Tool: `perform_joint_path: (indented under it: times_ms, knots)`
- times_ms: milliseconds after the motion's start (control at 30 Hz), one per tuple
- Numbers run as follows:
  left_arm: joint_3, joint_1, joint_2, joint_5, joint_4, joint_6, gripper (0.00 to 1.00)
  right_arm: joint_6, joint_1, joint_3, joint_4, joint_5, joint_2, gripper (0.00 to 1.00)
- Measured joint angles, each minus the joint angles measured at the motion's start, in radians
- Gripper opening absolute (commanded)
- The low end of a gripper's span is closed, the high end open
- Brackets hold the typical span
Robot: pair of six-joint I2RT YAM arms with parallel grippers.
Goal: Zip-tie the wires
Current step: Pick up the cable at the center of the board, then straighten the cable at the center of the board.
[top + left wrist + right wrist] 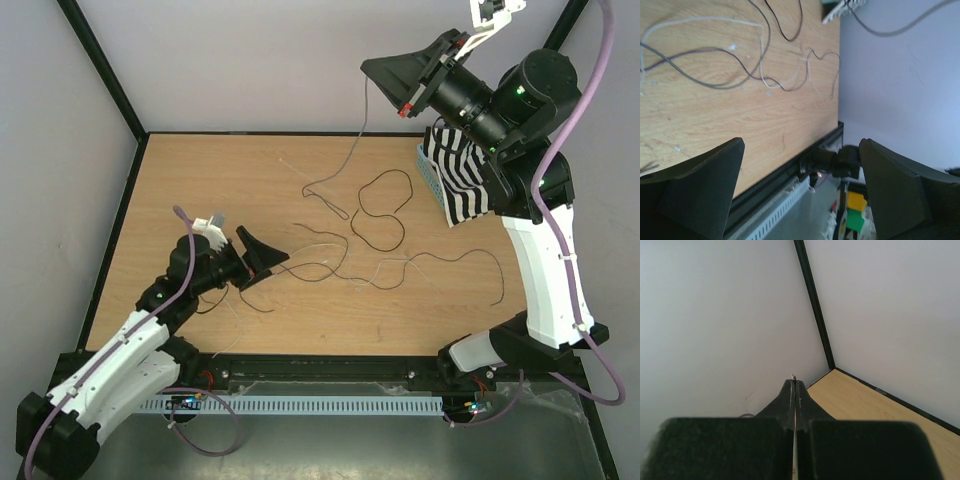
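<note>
Out on the light wooden tabletop [200, 180] you've got the thin black and pale grey wires [356, 226] lying loose, sprawled in open loops from the middle toward the right side, nothing gathered into a bundle and no tie round them that I can spot. Your right gripper [372, 70] is way up in the air near the back wall with its jaws pressed flat together, pinching a thin pale grey strand [358, 140] that hangs down from it and trails onto the wood. The wrist view shows a pale sliver poking out past the closed tips, but honestly I can't tell if that's one of the grey wires or the zip tie itself. Your left gripper [262, 258] sits low over the table at the left end of the tangle, fingers [695, 195] spread wide with nothing between them, and the closest strands are just ahead of it. So I'd say you're in the gathering step, early days, the actual tying hasn't begun. The next move probably calls for the left side to close on the loose ends near it so the strands can be pulled together, since they're super floppy and likely to slip out of a grab. There's also a black-and-white striped cloth [462, 180] under the right arm, right beside the wires.
</note>
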State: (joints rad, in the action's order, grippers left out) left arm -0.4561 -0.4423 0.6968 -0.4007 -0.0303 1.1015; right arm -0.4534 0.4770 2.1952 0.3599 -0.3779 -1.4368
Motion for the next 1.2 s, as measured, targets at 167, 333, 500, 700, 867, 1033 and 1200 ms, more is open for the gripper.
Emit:
perform_joint_path:
  times_ms: [167, 333, 500, 700, 867, 1033, 1200]
  knots:
    - [-0.006, -0.074, 0.063, 0.158, 0.041, -0.01, 0.99, 0.0, 0.0, -0.001, 0.0, -0.002, 0.001, 0.0]
    - [-0.045, -0.126, 0.169, 0.256, 0.117, -0.019, 0.99, 0.0, 0.0, -0.009, -0.001, -0.002, 0.01, 0.0]
    - [-0.103, -0.192, 0.307, 0.28, 0.19, -0.033, 0.99, 0.001, 0.0, -0.017, -0.003, -0.001, 0.024, 0.0]
    - [-0.129, -0.234, 0.367, 0.287, 0.233, -0.047, 0.99, 0.0, 0.0, -0.029, -0.005, -0.001, 0.044, 0.0]
    - [-0.134, -0.237, 0.393, 0.29, 0.251, -0.054, 0.99, 0.0, 0.0, -0.047, -0.014, 0.0, 0.055, 0.0]
    - [-0.137, -0.238, 0.418, 0.29, 0.25, -0.055, 0.99, 0.0, 0.0, -0.051, -0.019, 0.0, 0.056, 0.0]
    - [-0.164, -0.238, 0.454, 0.291, 0.254, -0.058, 0.99, 0.0, 0.0, -0.052, -0.021, 0.001, 0.056, 0.0]
